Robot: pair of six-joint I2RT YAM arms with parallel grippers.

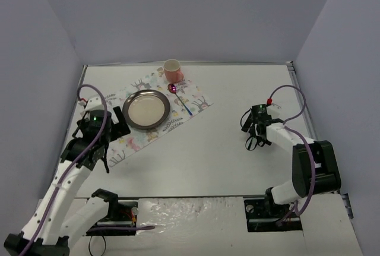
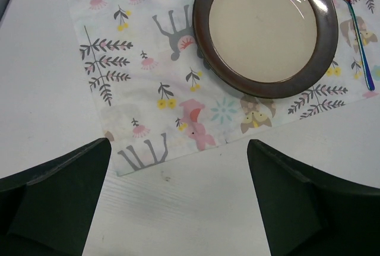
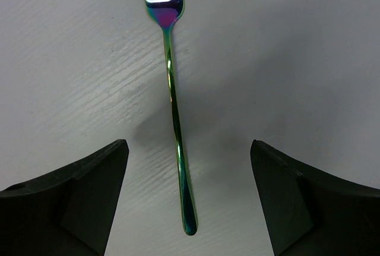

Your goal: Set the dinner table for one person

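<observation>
White tabletop (image 1: 225,161) spanning whole workspace under both arms. Placemat (image 1: 142,137), plate (image 1: 146,109), spoon (image 1: 180,100) and cup (image 1: 172,68) sitting in place at left. Fork (image 3: 172,89) lying off placemat at right, not yet placed. Right jaws hovering wide open over fork handle, gripping nothing. Left jaws gaping, empty, near placemat edge.

You find no readable text, label, brand or number in any view. The placemat (image 2: 127,42) on the left carries only printed animals, flowers and leaves, no lettering.
</observation>
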